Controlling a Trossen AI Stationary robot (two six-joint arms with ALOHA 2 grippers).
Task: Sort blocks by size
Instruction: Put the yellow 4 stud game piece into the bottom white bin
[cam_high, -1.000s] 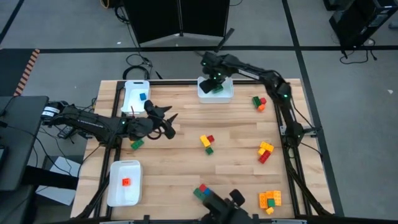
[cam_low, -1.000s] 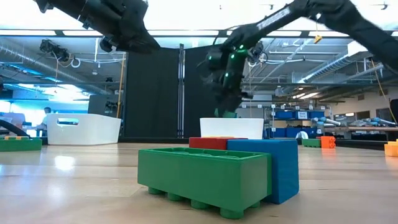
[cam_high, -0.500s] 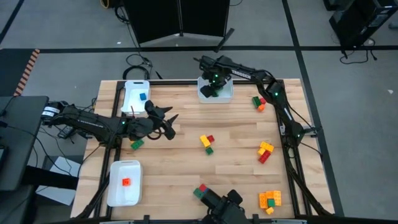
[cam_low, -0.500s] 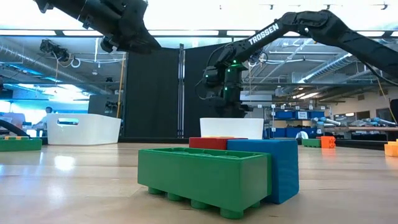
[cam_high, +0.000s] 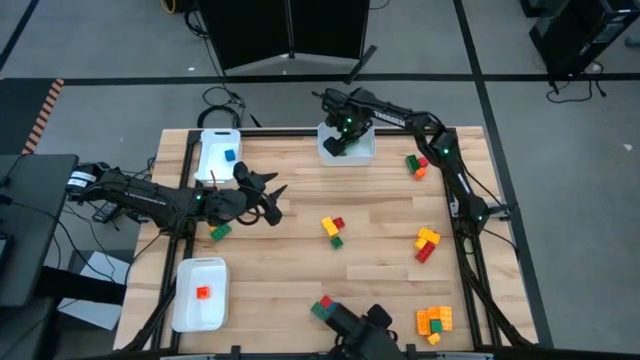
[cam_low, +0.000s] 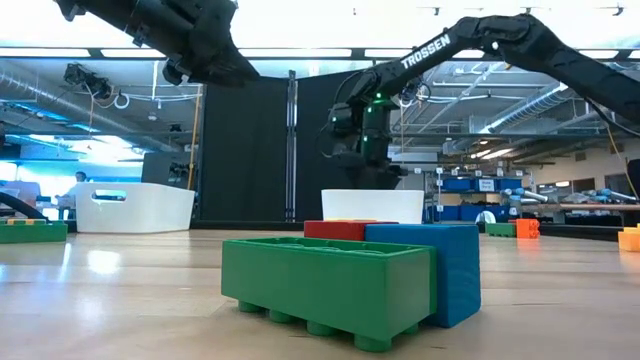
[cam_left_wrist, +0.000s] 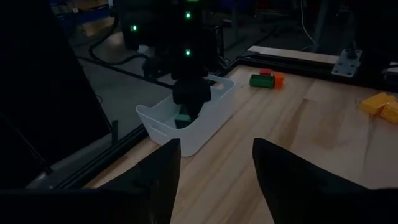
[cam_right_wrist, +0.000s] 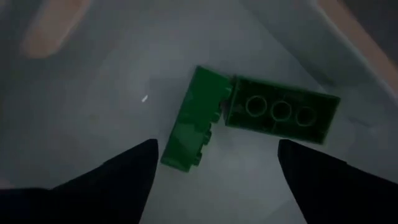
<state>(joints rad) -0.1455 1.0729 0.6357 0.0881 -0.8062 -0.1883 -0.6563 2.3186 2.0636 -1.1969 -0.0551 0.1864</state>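
Near edge: we note a green-blue-red cluster (cam_low: 350, 283) unsorted. Mid-counter, left pincer (cam_high: 268, 195) hovers half-open, empty, waiting. Far edge: right pincer (cam_high: 343, 135) hangs spread wide over the white tray (cam_high: 362, 155), two green blocks (cam_right_wrist: 249, 115) lying released inside, likely just sorted.

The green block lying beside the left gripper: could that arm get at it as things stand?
Probably yes. The green block lies on bare table just beside the left gripper, which holds nothing between its open fingers, and nothing stands between them. It would only have to draw back a little.
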